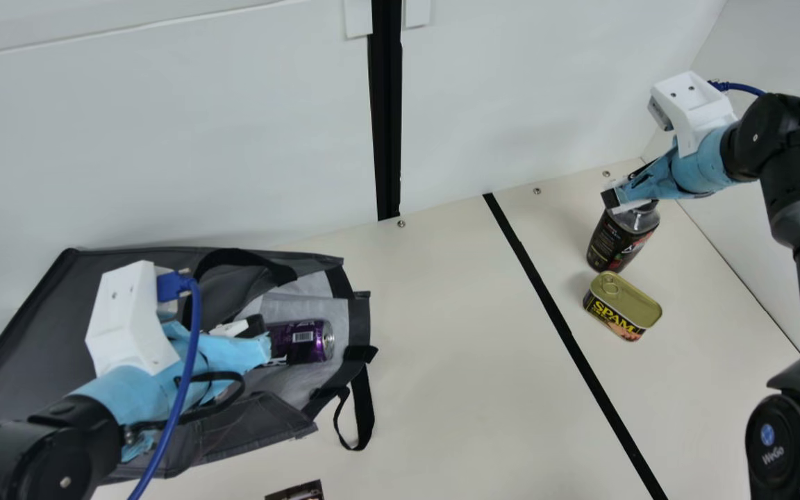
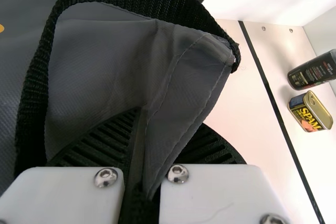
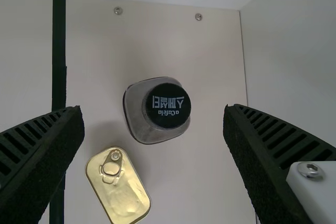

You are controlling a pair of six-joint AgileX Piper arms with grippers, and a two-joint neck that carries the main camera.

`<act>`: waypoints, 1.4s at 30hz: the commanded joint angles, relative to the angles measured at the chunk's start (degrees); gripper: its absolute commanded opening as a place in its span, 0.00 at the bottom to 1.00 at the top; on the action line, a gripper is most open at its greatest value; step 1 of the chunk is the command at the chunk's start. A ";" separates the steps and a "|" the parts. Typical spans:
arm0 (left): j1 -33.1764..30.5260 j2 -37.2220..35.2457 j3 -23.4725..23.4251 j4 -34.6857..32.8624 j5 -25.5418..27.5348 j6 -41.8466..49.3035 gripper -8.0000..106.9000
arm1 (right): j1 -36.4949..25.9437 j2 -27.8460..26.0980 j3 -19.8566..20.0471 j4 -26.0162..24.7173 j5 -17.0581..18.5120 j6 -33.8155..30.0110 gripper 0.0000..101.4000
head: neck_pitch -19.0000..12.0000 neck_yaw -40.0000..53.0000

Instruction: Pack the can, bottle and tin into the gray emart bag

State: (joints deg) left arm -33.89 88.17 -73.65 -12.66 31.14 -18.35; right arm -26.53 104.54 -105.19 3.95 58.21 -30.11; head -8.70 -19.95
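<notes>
Your gray emart bag [image 1: 32,333] lies on the left, dull woven-looking cloth outside, paler lining inside, its mouth facing right with a ribbed black webbing handle [image 1: 363,410] drooping from it. Your left gripper [image 1: 255,337] has a stitched fold of that cloth pinched between its ribbed fingers. In the mouth you have the shiny purple can [image 1: 303,340], a metal cylinder on its side. Far right, the bottle [image 1: 615,239] stands upright, squarish and dark-labelled under a round black cap [image 3: 168,105]; just nearer is the tin [image 1: 626,302], a rounded gold block with a ring pull. Your right gripper [image 1: 619,200] is spread wide above the bottle, holding nothing. The left gripper hides the can's left end from you, and a dark printed piece [image 1: 299,492] is cut off at the near edge; you can't tell what it is.
</notes>
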 commanded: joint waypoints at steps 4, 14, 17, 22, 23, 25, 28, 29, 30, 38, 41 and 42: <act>0.00 0.00 0.00 0.00 0.00 0.00 0.16 | 0.26 2.00 -1.49 -0.44 0.87 1.10 0.90 | -1.30 -0.05; 0.00 0.00 0.00 0.00 0.00 0.00 0.16 | 0.43 5.69 -4.66 -0.48 2.82 3.12 0.90 | -1.30 -0.05; 0.00 0.00 0.00 0.00 0.00 0.00 0.16 | 0.33 6.84 -5.69 -0.43 3.38 3.60 0.90 | -1.30 -0.05; 0.00 0.00 0.00 0.00 0.00 0.00 0.16 | 0.09 8.72 -7.40 -0.33 4.24 4.29 0.90 | -1.30 -0.05; 0.00 0.00 0.00 0.00 0.00 0.00 0.16 | 0.05 9.07 -7.71 -0.33 4.39 4.43 0.90 | -1.30 -0.05; 0.00 0.00 0.00 0.00 0.00 0.00 0.16 | -0.03 9.78 -8.35 -0.35 4.70 4.69 0.90 | -1.30 -0.05; 0.00 0.00 0.00 0.00 0.00 0.00 0.16 | -0.15 10.83 -9.35 -0.36 5.18 5.09 0.90 | -1.30 -0.05; 0.00 0.00 0.00 0.00 0.00 0.00 0.16 | -0.19 11.19 -9.69 -0.38 5.34 5.22 0.90 | -1.30 -0.05; 0.00 0.00 0.00 0.00 0.00 0.00 0.16 | -0.22 11.50 -9.94 -0.40 5.45 5.34 0.90 | -1.30 -0.05; 0.00 0.00 0.00 0.00 0.00 0.00 0.16 | -0.33 13.86 -12.23 -0.62 6.58 6.11 0.90 | -1.30 -0.05; 0.00 0.00 0.00 0.00 0.00 0.00 0.16 | -0.30 14.50 -12.82 -0.72 6.91 6.36 0.90 | -1.30 -0.05; 0.00 0.00 0.00 0.00 0.00 0.00 0.16 | -0.27 14.68 -12.97 -0.77 7.00 6.44 0.90 | -1.30 -0.05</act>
State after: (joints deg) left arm -33.89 88.17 -73.65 -12.66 31.14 -18.35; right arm -26.84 119.09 -118.07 3.39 65.16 -23.75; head -8.70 -19.86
